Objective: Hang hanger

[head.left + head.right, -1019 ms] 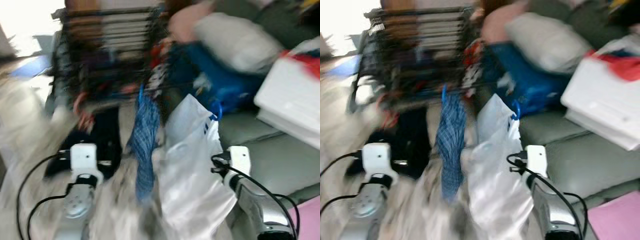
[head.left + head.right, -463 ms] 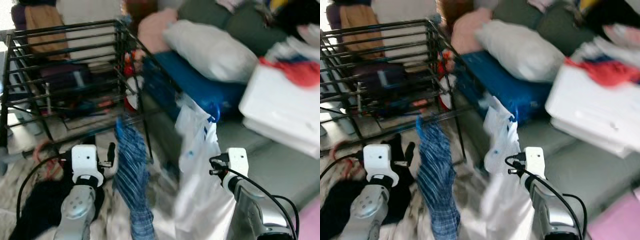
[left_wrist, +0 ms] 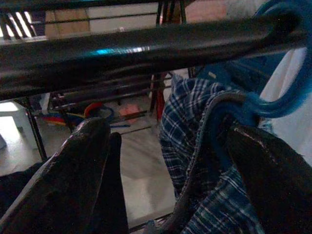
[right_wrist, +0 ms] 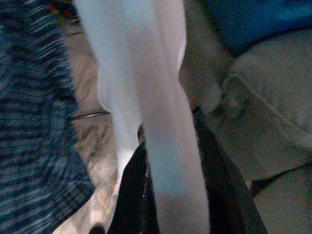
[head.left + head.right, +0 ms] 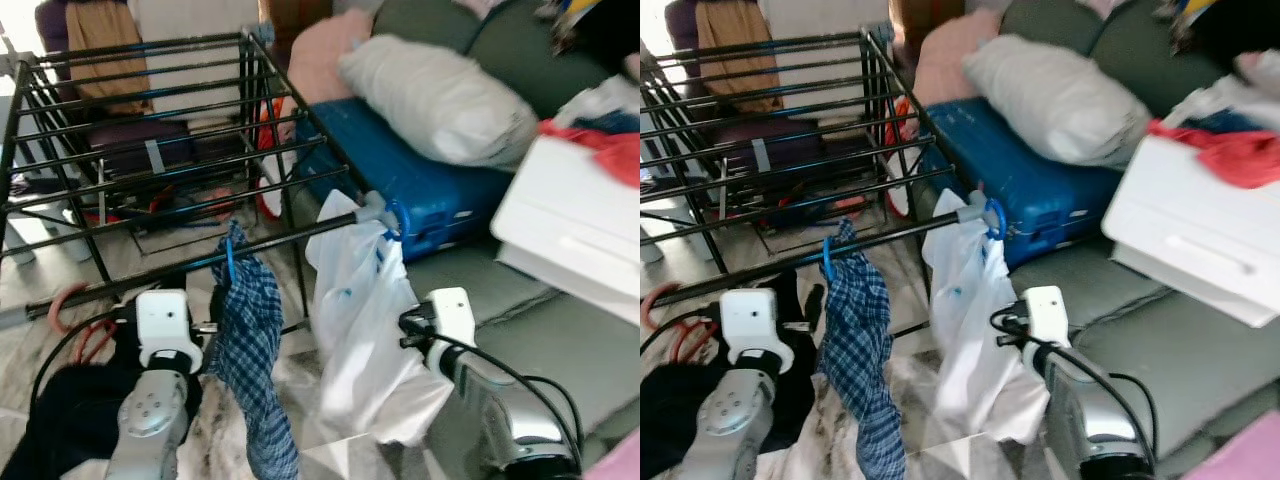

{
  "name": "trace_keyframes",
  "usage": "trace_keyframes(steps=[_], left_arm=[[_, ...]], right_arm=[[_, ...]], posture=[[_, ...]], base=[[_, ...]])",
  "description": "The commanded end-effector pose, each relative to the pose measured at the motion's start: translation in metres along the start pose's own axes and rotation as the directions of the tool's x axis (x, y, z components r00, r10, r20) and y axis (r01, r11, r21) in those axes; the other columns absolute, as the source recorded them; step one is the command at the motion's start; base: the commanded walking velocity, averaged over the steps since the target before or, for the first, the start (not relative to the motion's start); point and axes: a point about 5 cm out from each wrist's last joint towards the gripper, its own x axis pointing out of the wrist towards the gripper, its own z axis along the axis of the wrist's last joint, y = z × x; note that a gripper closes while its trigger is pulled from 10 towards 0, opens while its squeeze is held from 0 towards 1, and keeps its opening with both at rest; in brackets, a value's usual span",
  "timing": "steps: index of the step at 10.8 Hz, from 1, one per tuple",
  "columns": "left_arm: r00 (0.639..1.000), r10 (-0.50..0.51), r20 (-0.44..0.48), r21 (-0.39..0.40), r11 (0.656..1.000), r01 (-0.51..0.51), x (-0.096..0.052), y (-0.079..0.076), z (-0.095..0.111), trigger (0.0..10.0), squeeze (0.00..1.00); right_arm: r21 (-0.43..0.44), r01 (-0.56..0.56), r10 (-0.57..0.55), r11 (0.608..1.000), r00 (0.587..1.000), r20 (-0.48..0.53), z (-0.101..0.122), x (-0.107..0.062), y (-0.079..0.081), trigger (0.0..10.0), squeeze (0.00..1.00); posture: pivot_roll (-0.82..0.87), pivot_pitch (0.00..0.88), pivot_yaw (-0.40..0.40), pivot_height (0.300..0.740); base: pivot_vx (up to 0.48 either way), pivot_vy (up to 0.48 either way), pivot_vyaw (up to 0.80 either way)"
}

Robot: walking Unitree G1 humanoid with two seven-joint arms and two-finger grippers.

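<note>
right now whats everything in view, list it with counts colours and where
drying rack: 1, black metal bars, ahead on the left
hangers: 3, two blue and one red, at the rack's front bar
plaid garment: 1, blue checked, on the left blue hanger
plastic bag: 1, white, on the right hanger
suitcase: 1, blue, behind the white bag
pillow: 1, white, on the suitcase
sofa: 1, grey-green, right
dark clothes: 1 garment, black, on the red hanger at lower left
left gripper: open, beside the plaid garment's hanger
right gripper: at the white bag

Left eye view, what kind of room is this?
Likely a lived-in living room used for laundry: a black drying rack, hung clothes, and a grey sofa piled with a pillow.
</note>
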Motion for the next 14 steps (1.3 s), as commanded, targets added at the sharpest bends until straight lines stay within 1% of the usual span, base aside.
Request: trace_keyframes(steps=[1, 6, 10, 12, 13, 14], left_arm=[[1.000, -0.008, -0.002, 0.004, 1.000, 0.008, 0.000, 0.000, 0.001, 10.0, 0.00], [1.000, -0.016, -0.003, 0.018, 1.000, 0.016, 0.000, -0.001, 0.001, 10.0, 0.00], [1.000, -0.022, -0.001, 0.027, 0.999, 0.022, 0.001, -0.002, 0.003, 10.0, 0.00], [0.999, -0.033, 0.004, 0.034, 0.999, 0.032, 0.001, -0.004, 0.004, 10.0, 0.00], [0.999, -0.036, 0.006, 0.037, 0.999, 0.035, 0.002, -0.005, 0.007, 10.0, 0.00], [0.999, -0.037, 0.006, 0.036, 0.999, 0.037, 0.002, -0.006, 0.007, 10.0, 0.00]], right_arm=[[-0.024, -0.024, 0.025, 0.999, 0.999, 0.041, 0.010, -0.001, 0.004, 10.0, 0.00], [-0.040, -0.053, 0.055, 0.998, 0.997, 0.059, 0.012, -0.002, 0.009, 10.0, 0.00], [-0.036, -0.033, 0.036, 0.999, 0.997, 0.066, 0.012, -0.002, 0.007, 10.0, 0.00], [-0.024, -0.005, 0.006, 1.000, 0.997, 0.079, 0.017, 0.000, 0.001, 10.0, 0.00], [-0.011, 0.018, -0.016, 1.000, 0.996, 0.093, 0.028, 0.005, -0.008, 10.0, 0.00], [-0.004, 0.024, -0.023, 1.000, 0.995, 0.094, 0.032, 0.007, -0.011, 10.0, 0.00]], posture=[[-0.10, 0.000, 0.001, 0.740], [-0.10, 0.000, 0.004, 0.740], [-0.09, 0.000, 0.006, 0.740], [-0.09, 0.000, 0.008, 0.740], [-0.09, 0.000, 0.010, 0.740], [-0.09, 0.000, 0.011, 0.740]], base=[[0.000, 0.480, 0.00], [0.000, 0.467, 0.00], [0.000, 0.000, 0.00], [0.000, 0.000, 0.00], [0.000, 0.000, 0.00], [0.000, 0.000, 0.00]])
